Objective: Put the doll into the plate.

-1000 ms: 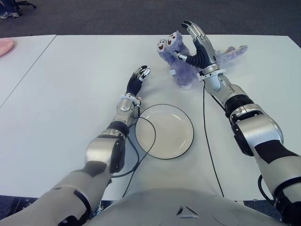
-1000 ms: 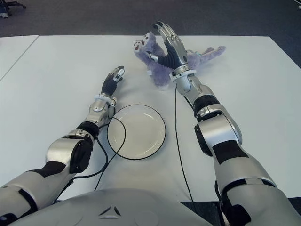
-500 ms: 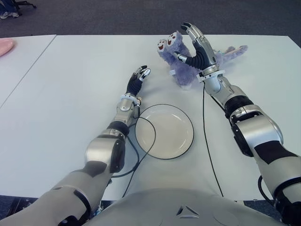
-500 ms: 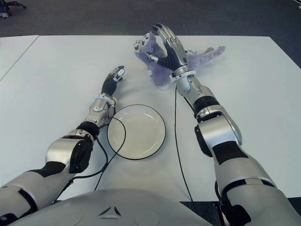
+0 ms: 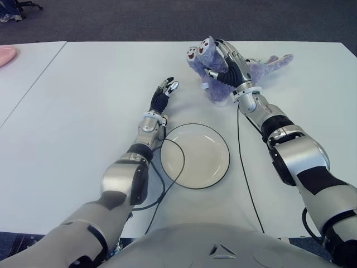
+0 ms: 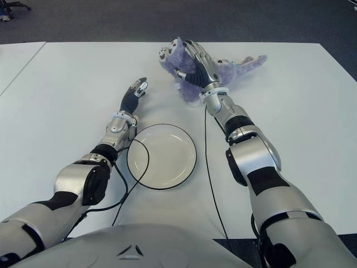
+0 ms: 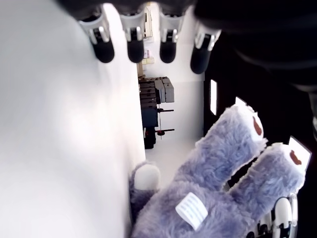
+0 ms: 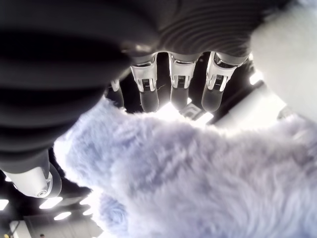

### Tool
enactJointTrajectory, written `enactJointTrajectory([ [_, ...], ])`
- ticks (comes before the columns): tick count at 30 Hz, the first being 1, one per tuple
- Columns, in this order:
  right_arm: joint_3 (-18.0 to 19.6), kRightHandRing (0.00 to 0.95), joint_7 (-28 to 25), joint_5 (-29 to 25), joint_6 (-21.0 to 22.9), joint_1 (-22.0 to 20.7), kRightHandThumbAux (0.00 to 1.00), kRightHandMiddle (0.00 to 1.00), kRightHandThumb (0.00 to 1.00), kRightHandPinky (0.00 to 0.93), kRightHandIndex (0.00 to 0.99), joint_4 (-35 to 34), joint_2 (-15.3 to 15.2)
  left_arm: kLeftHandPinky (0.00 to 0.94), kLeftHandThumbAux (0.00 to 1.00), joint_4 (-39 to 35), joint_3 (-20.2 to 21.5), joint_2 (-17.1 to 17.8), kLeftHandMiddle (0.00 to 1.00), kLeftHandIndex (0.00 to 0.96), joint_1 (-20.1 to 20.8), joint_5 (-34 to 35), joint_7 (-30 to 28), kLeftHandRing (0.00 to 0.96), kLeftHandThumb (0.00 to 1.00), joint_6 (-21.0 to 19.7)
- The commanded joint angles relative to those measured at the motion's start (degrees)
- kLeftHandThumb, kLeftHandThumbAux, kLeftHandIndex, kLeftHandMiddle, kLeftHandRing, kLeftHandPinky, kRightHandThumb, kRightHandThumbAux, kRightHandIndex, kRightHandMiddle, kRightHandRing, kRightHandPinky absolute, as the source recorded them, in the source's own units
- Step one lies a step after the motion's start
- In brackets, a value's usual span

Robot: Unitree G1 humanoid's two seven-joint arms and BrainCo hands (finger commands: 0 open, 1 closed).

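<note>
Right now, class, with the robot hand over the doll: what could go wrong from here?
1. The right robot hand covers only the purple doll's middle; its long limb trails on the table and could drag or hang over the plate's rim.
2. The soft fur may slip from the fingers.
3. The left robot hand shows beside the plate, near the carry path.

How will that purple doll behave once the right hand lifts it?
The doll looks plush, so it is probably light and will squash under the right hand around it. Its long limb trailing across the table will likely dangle and may drape over the plate rim.
</note>
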State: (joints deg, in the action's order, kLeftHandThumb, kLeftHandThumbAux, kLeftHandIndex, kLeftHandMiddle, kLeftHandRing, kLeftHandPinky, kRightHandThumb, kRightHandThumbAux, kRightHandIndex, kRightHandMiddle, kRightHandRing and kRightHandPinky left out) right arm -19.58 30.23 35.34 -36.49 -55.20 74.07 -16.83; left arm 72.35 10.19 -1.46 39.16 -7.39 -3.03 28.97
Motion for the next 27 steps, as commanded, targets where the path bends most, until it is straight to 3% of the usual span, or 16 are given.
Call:
enactJointTrajectory([
  [1, 0.43, 0.000, -0.81, -0.89, 3.48, -0.93, 0.489, 0.000, 0.383, 0.047, 0.000, 1.62, 1.09, 0.000, 0.335, 6.39, -0.54, -0.48, 0.016, 0.142, -9.51, -1.15, 0.17, 0.000, 0.000, -7.05],
  [17, 1.32, 0.000, -0.71, -1.87, 5.65, -1.41, 0.504, 0.000, 0.362, 0.092, 0.000, 2.42, 2.14, 0.000, 0.326, 6.36, -0.49, -0.80, 0.037, 0.166, -9.50, -1.26, 0.80, 0.000, 0.000, -6.06],
  [27, 1.85, 0.000, -3.12, -2.75, 9.23, -1.77, 0.500, 0.000, 0.362, 0.041, 0.000, 3.53, 3.91, 0.000, 0.320, 6.38, -0.44, -0.91, 0.040, 0.157, -9.50, -1.27, 0.80, 0.001, 0.000, -5.88],
])
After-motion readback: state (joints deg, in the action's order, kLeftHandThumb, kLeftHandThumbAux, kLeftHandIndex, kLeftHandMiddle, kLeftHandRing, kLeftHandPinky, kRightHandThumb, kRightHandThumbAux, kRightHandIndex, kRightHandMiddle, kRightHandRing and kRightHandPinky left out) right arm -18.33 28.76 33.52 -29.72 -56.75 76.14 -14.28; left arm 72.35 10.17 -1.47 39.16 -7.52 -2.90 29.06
